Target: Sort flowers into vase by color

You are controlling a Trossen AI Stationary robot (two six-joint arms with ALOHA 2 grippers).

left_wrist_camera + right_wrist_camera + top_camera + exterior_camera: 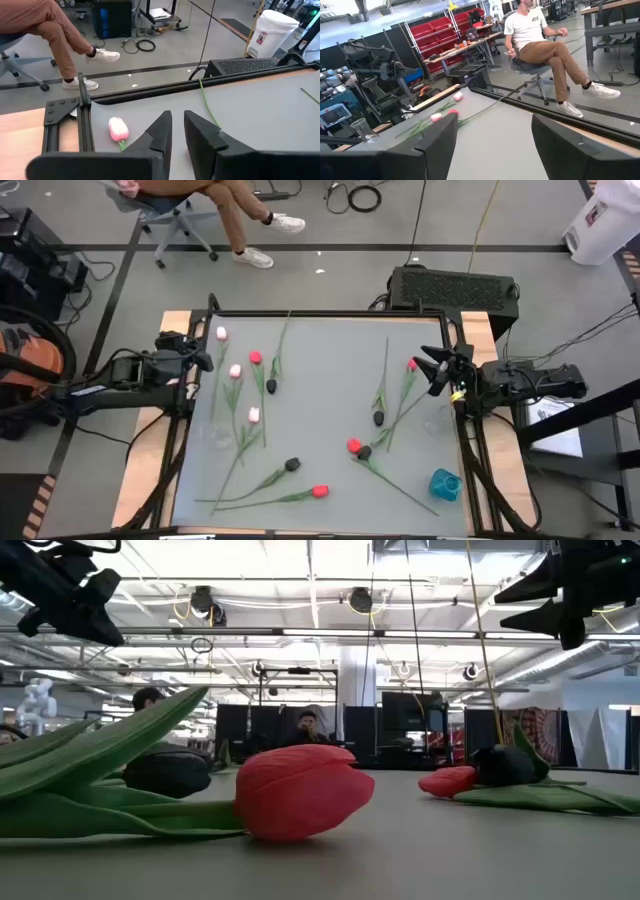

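Note:
Flowers lie flat and scattered on the grey table (320, 395): pink heads (235, 370) on the left, red heads (320, 491) and black heads (292, 464) across the middle and right. A small blue vase (445, 485) stands at the near right corner. My left gripper (207, 360) hangs above the table's left edge, its fingers (159, 131) a narrow gap apart with nothing between them; a pink tulip (118, 128) lies below it. My right gripper (430, 368) hovers over the right edge, wide open (495, 125) and empty, beside a red tulip (412, 365).
A clear cup (215, 435) stands left of centre and another (437, 420) near the right edge. A black frame rail (82, 120) runs round the table. A seated person (540, 45) is beyond the far edge. In the low view a red tulip (300, 790) lies close.

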